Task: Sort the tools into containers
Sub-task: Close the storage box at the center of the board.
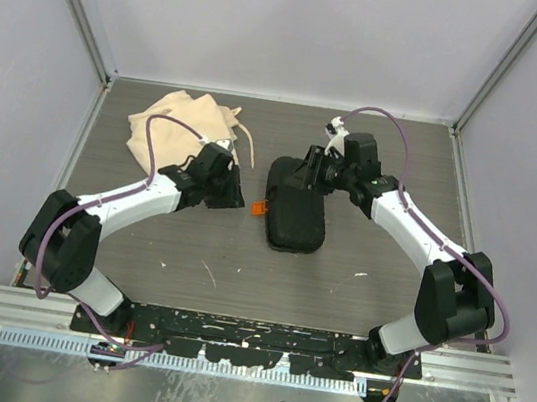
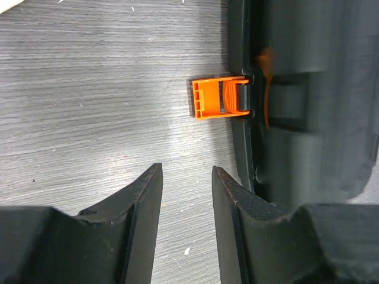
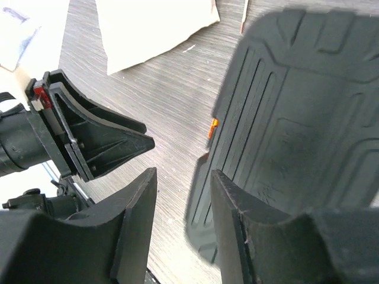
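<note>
Opening tool case [image 1: 295, 210]. L gripper [image 2: 186, 170] apart, empty, by flipped-out orange latch [image 2: 216, 99]. R gripper [image 3: 182, 174] apart, empty, over it. Next, prob: swing it open.

Black case [image 1: 295, 215] (orange latch [image 2: 216, 99]) — beige bag [image 1: 168, 125], grey woodgrain table [image 1: 238, 267]

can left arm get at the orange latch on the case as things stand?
Probably yes. The left gripper, jaws apart and empty, sits short of the orange latch, which sticks out from the black case toward it. Only table lies between them; the right gripper is at the case's far end.
</note>
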`<state>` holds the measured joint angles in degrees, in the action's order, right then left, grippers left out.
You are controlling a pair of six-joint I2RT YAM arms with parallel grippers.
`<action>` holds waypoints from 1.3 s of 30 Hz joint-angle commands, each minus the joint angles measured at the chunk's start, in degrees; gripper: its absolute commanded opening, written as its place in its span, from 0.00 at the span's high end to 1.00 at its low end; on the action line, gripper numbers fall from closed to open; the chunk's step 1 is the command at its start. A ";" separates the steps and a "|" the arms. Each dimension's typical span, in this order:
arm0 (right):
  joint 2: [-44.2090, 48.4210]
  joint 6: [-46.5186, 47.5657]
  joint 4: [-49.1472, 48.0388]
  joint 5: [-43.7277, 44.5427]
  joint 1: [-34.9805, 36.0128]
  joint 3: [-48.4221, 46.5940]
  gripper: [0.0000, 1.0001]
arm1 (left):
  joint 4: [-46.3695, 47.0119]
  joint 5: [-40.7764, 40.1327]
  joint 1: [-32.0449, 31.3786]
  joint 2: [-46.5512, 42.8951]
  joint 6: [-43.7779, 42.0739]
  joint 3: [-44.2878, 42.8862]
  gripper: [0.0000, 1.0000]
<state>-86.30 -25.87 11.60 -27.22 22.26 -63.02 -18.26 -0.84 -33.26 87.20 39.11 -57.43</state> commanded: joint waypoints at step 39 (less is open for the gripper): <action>-11.10 4.75 0.77 13.07 -0.77 2.54 0.01 | 12.29 9.37 2.59 10.06 8.46 -2.38 0.05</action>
<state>-96.99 -20.01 16.08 -10.74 21.87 -62.06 -10.83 5.85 -31.24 96.47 45.47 -57.58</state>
